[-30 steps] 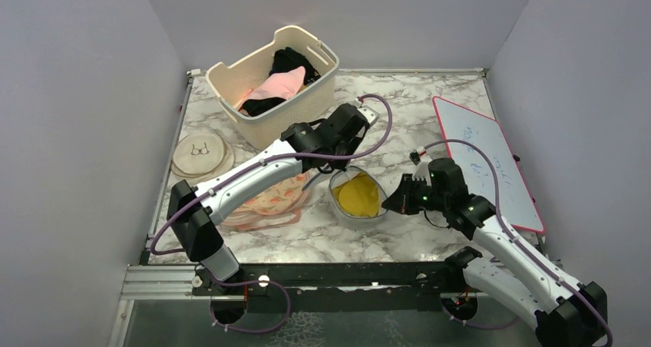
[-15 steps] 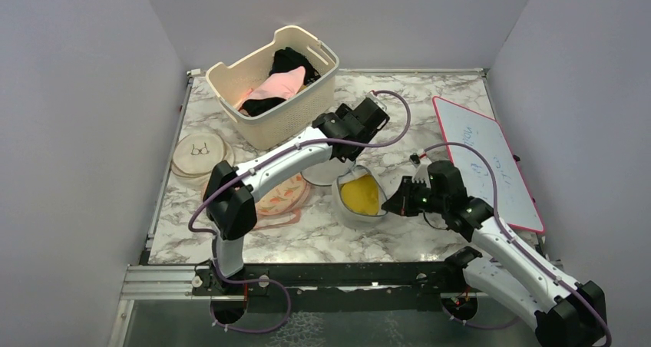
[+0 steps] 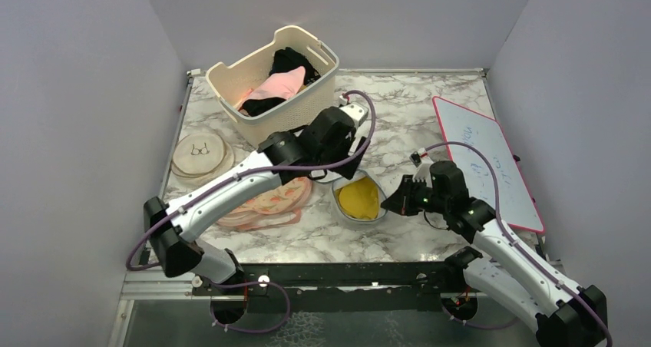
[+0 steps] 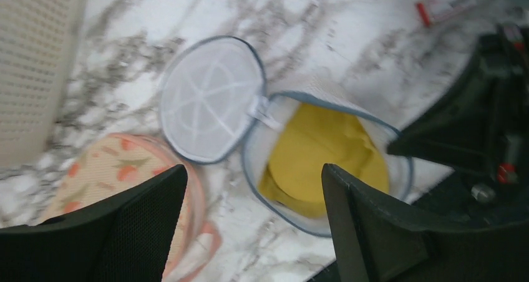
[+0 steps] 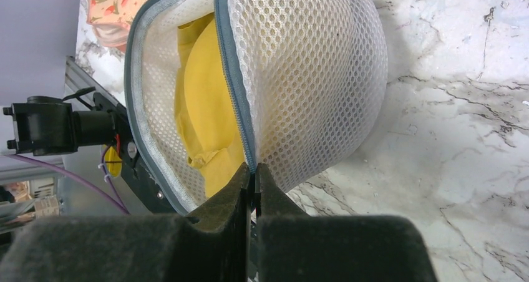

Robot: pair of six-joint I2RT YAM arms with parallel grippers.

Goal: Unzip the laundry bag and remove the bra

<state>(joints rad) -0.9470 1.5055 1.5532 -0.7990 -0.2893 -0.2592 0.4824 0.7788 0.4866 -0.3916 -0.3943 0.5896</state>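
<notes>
Mesh laundry bag point(image 5: 312, 76) agape, right gripper point(image 5: 252, 177) pinching its rim

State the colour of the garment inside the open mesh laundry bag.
Yellow; the garment shows best in the left wrist view.

A robot test cell in a lab: plain grey walls point(image 3: 77, 109) box in a marble-patterned table point(image 3: 414, 109). A left arm point(image 3: 230, 186) and a right arm point(image 3: 510, 247) stand on a metal frame point(image 3: 157, 284) at its near edge, trailing purple cables point(image 3: 371, 120). A whiteboard point(image 3: 484, 159) and a laundry basket point(image 3: 292, 120) sit on top.
</notes>
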